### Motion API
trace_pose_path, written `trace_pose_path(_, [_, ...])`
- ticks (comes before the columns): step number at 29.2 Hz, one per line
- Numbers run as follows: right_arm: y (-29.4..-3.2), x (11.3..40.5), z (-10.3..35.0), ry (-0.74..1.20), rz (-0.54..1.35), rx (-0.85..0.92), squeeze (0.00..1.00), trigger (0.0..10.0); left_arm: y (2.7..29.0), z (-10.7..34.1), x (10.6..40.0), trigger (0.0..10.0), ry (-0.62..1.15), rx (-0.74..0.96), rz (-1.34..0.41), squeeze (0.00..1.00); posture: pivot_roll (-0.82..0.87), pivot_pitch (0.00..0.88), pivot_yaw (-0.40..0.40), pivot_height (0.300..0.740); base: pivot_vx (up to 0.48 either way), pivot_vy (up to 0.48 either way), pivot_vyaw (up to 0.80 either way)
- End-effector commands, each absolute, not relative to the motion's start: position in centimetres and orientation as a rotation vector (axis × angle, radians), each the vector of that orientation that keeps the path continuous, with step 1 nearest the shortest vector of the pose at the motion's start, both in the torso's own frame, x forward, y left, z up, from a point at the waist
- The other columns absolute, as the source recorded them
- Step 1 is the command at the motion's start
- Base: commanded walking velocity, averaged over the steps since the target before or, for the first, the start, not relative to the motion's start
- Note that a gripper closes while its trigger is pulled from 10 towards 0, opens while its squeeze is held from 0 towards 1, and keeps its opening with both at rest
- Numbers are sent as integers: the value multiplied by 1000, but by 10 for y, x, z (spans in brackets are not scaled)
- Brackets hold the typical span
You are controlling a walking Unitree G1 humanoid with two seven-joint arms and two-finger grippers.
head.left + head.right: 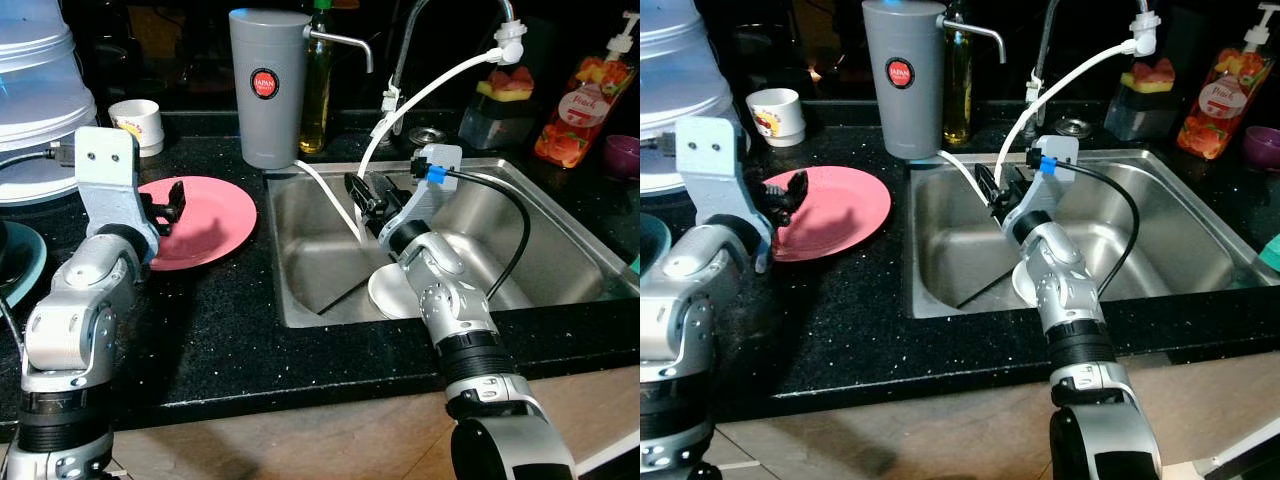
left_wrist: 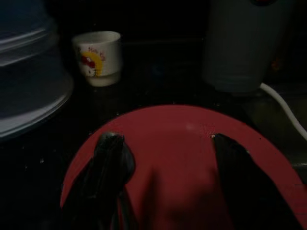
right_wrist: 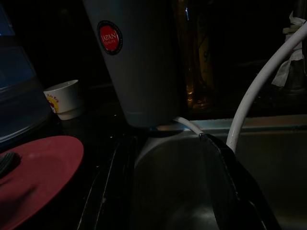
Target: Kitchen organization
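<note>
Pink plate [image 1: 205,218] lies flat on the black bench [image 1: 200,330], just left of the steel sink [image 1: 530,240]. Left gripper [image 2: 165,148] hovers over the plate's near-left part, fingers spread wide, nothing held. Right gripper [image 1: 364,200] is over the sink's back-left area beside the white hose [image 1: 420,100], fingers parted, empty. White dish [image 1: 392,293] sits in the sink under the right arm. Grey water dispenser [image 1: 266,85] and small white cup [image 1: 137,124] stand behind the plate.
</note>
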State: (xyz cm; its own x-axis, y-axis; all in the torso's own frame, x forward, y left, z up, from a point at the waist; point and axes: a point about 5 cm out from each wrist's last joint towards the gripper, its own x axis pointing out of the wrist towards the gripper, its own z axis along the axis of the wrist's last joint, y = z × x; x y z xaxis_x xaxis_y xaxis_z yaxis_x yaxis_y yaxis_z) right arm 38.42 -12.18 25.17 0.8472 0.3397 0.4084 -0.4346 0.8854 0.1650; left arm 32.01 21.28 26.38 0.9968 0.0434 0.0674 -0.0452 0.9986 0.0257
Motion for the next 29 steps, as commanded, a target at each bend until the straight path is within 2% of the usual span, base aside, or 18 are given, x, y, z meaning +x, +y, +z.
trace_pose_path(1, [-122,385,248,-362,411,249,0,10000,220,257,322,10000,-9,3,94,0,19,81,-19,740,0,0,0])
trace_pose_path(4, [-121,385,248,-359,420,246,0,10000,234,247,321,10000,79,-21,193,0,20,82,-19,740,0,0,0])
trace_pose_path(9, [-120,385,248,-354,438,244,0,10000,240,238,318,10000,151,-49,213,0,22,81,-22,740,0,0,0])
trace_pose_path(16, [-118,384,249,-354,454,239,0,10000,237,225,319,10000,239,-102,159,0,21,81,-24,740,0,0,0])
trace_pose_path(26, [-118,384,250,-358,457,240,0,10000,236,223,321,10000,275,-85,113,0,20,81,-23,740,0,0,0])
trace_pose_path(27, [-119,384,250,-357,458,240,0,10000,236,224,321,0,275,-89,113,0,18,83,-24,740,0,0,0])
trace_pose_path(29, [-119,384,250,-357,458,240,0,10000,237,224,321,0,272,-94,111,0,19,83,-24,740,0,0,0])
